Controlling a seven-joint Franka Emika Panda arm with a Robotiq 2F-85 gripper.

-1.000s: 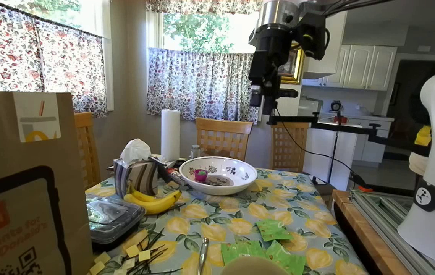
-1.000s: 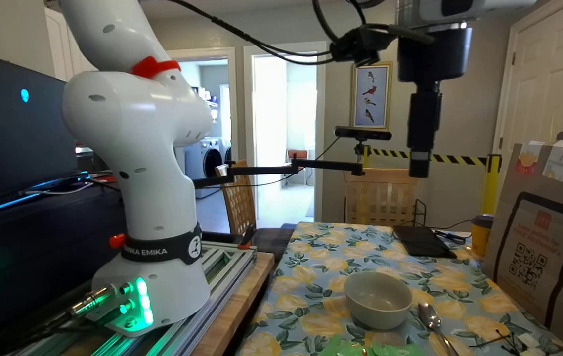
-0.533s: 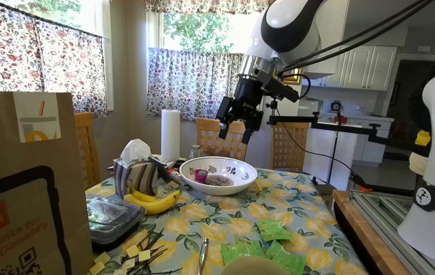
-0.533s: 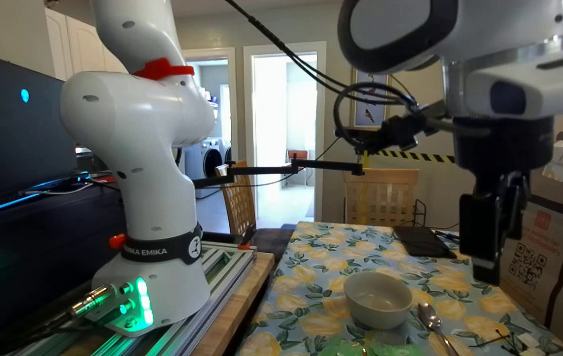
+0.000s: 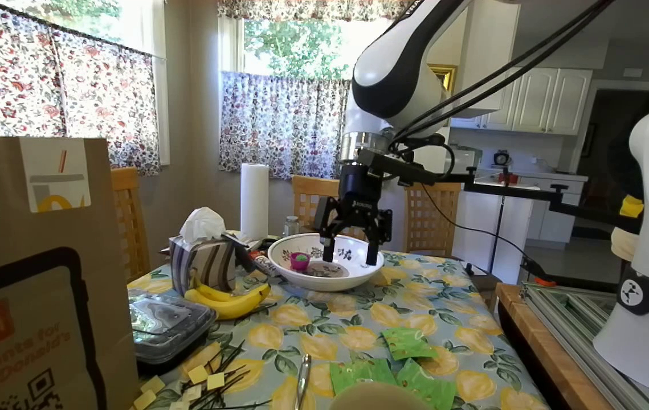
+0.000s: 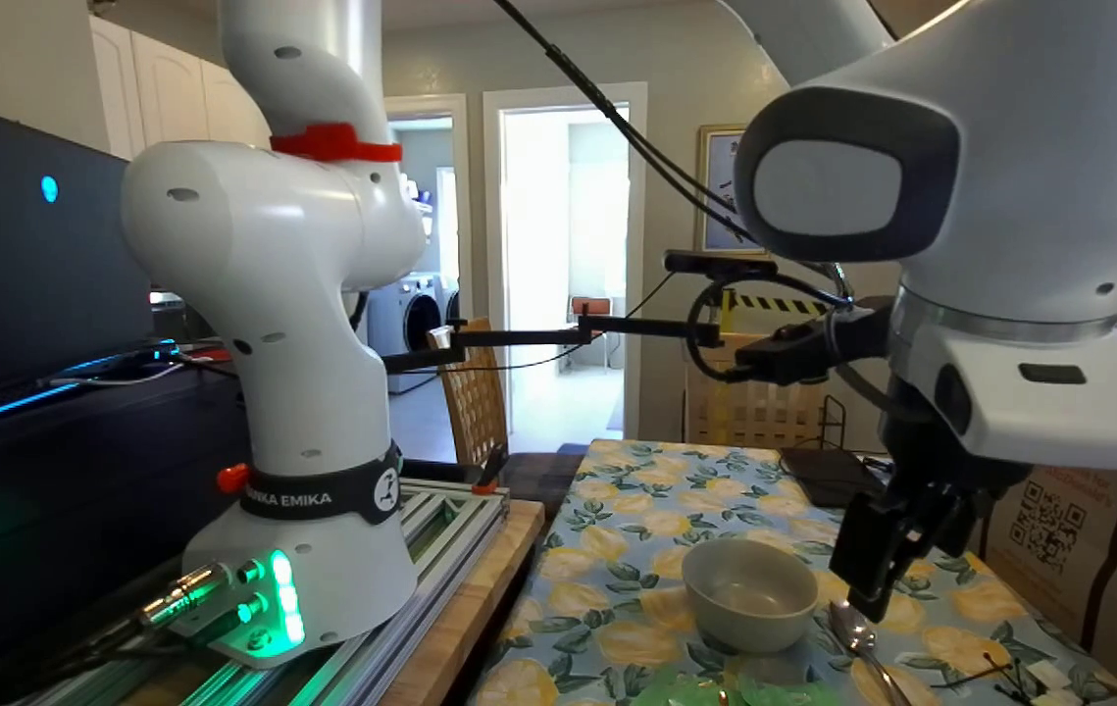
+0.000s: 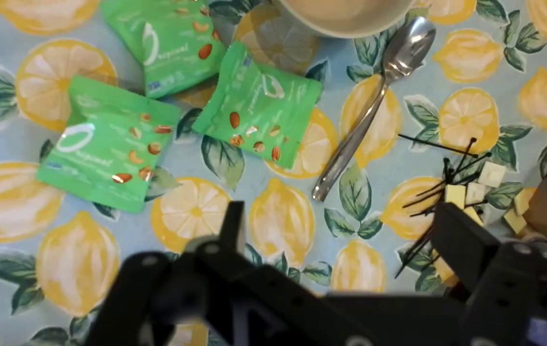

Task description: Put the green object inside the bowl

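Three bright green snack packets lie flat on the table, ahead of my fingers in the wrist view. They also show at the front in an exterior view and cut off at the bottom edge in an exterior view. The wide white bowl with a thin dark rim stands farther back; it shows only there. It holds a small pink cup with something green inside. My gripper is open and empty, pointing down above the table. In the wrist view the gripper has its fingers wide apart over bare cloth.
A smaller pale bowl stands beside the packets, with a spoon next to it. Black ties with yellowish tags, a lidded container, bananas, a tissue box and a paper bag stand or lie around.
My gripper has come down from high up to nearer the table and turned. Its two fingers now show apart. The packets and bowls have not moved.
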